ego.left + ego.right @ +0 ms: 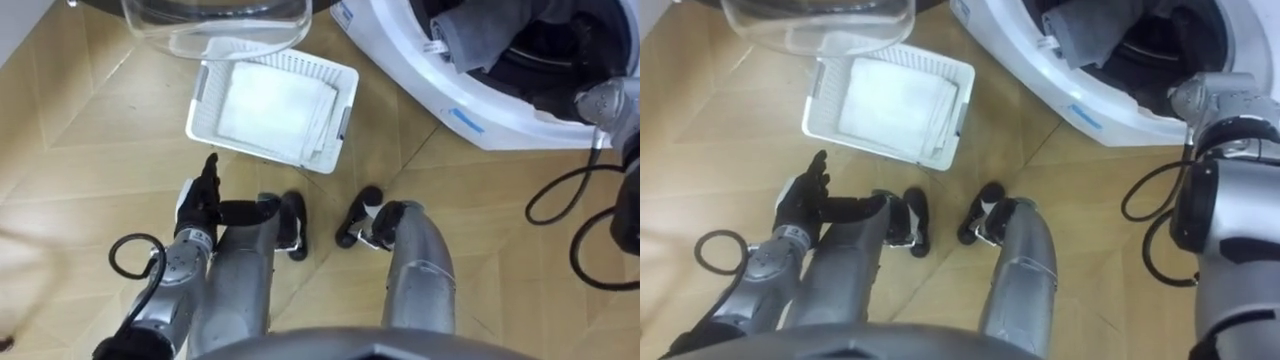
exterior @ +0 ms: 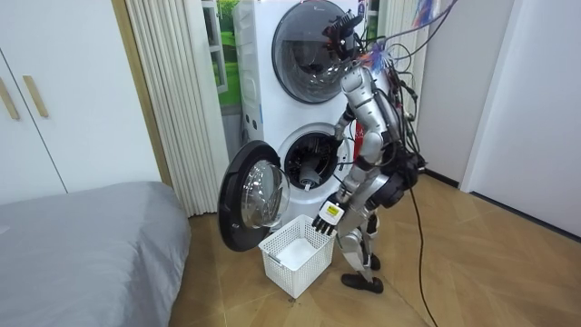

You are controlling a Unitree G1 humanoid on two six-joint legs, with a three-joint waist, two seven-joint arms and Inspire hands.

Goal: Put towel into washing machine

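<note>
- White towel (image 1: 268, 108): folded flat in white basket (image 1: 347, 100), on wood floor (image 1: 90, 120), far-left of robot's feet.
- Left hand (image 1: 200, 200): open and relaxed, holding nothing. Hovers on near side of basket, apart from it.
- Right hand (image 1: 1212, 95): up at far right, by opening of washing machine (image 1: 440, 95). Open or closed, can't tell.
- Grey cloth (image 1: 468, 40): bunched in drum (image 1: 560, 60), just inside front rim.
- Glass door (image 1: 215, 25): swung open, at far side of basket, overlapping its far edge.
- Room view: standing close in front of lower machine of a stack, basket on floor betw. open door and feet. Grey bed (image 2: 82, 227) at room view's left.
</note>
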